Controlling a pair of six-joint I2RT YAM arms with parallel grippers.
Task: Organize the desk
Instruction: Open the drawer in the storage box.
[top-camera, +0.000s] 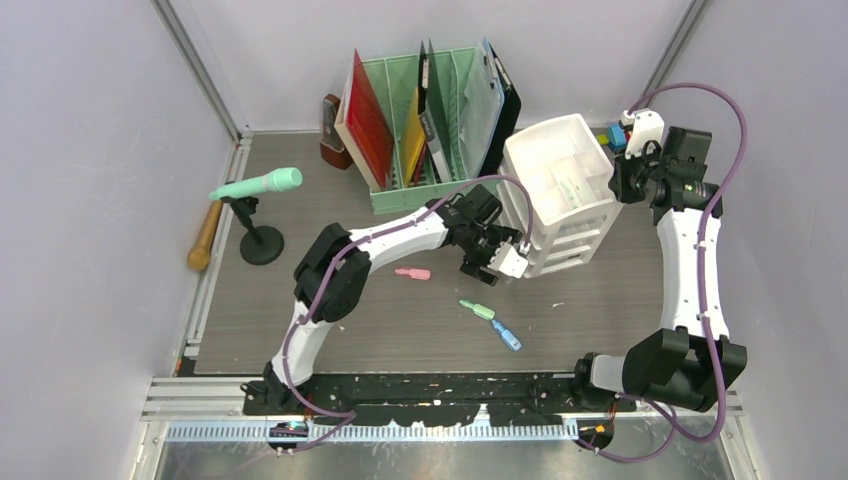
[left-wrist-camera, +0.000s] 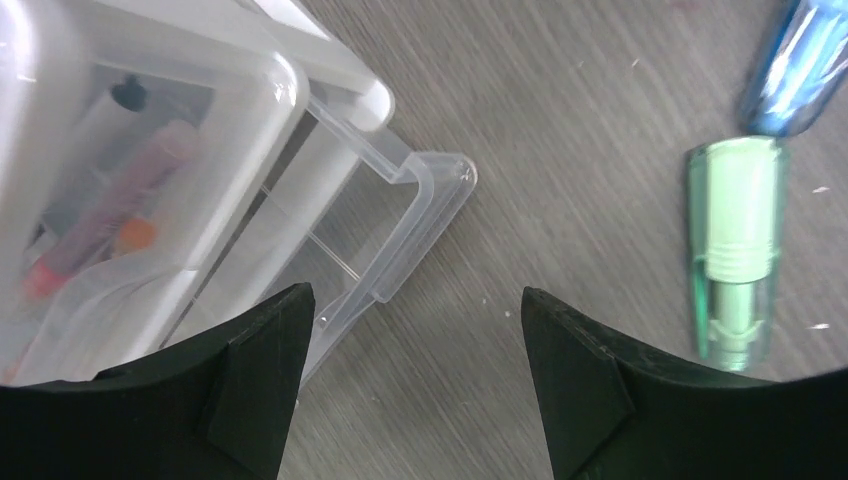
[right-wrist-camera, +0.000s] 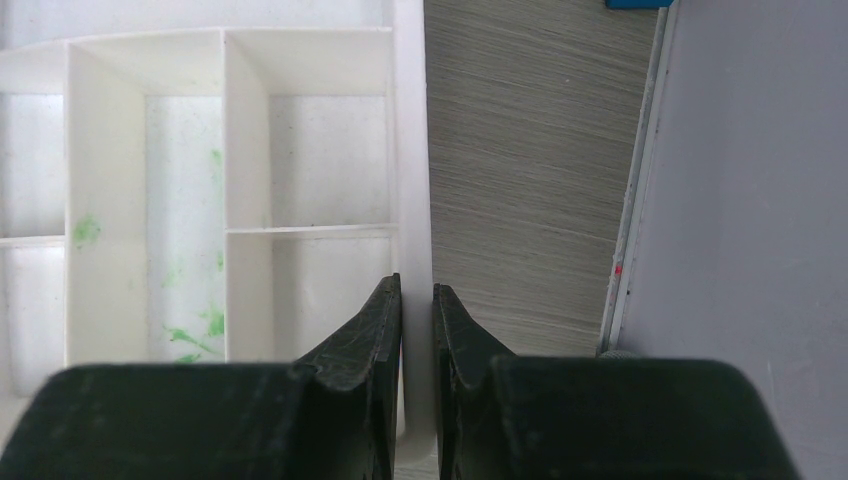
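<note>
1. Left tool (top-camera: 497, 262), seen from the top view, hangs at the near-left corner of the white drawer unit (top-camera: 560, 165), which stands toward the table's far right corner.
2. In the same view, my right tool (top-camera: 625, 172) sits at the unit's right rim. The table (top-camera: 330, 340) fills the cell floor between the pale walls. A mint-green file rack (top-camera: 440, 190) stands at its far edge and a microphone (top-camera: 257, 185) on a stand is near the left edge. A pink marker (top-camera: 412, 272), a green marker (top-camera: 477, 309) and a blue marker (top-camera: 507, 335) lie loose in the middle.
3. On the left wrist view, the left tool's jaws stand wide apart and hold nothing. The corner of a clear drawer (left-wrist-camera: 400, 225) shows in the gap between them, with bare table beside it. The green marker and blue marker lie to the right, close together; I cannot tell if they touch.
4. On the right wrist view, the right tool's jaws are nearly closed, pinching the unit's white right wall between them. The divided top tray, smeared with green, lies to the left, and a strip of table and the cell wall lie to the right.
</note>
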